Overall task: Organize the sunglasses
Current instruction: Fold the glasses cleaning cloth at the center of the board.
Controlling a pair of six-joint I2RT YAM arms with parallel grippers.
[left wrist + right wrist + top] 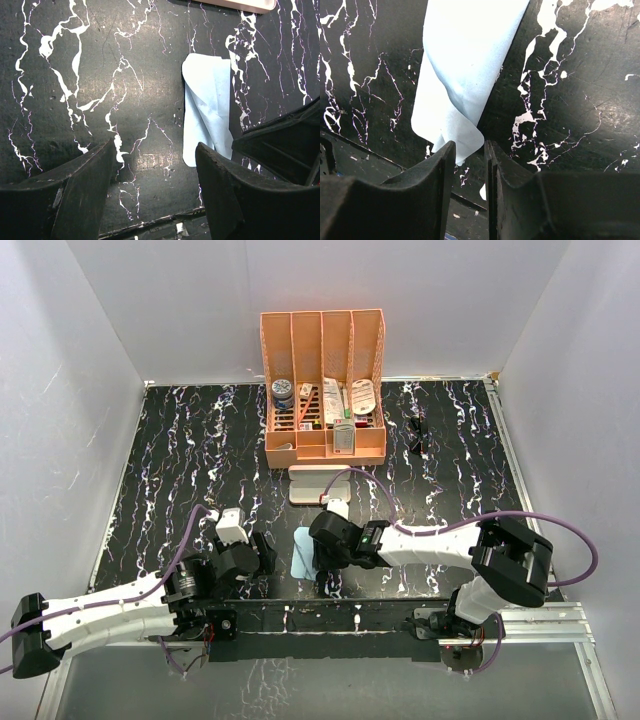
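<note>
- Well ahead-right of the right hand the sunglasses are seen, lengthwise away.
- That hand is narrowly parted about the blue cloth.
- The farther left hand is held wide, empty.

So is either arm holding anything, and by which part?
The left end effector is open, empty; a corner of the blue cloth lies between the fingers of the right end effector, but whether clamped cannot be told.
</note>
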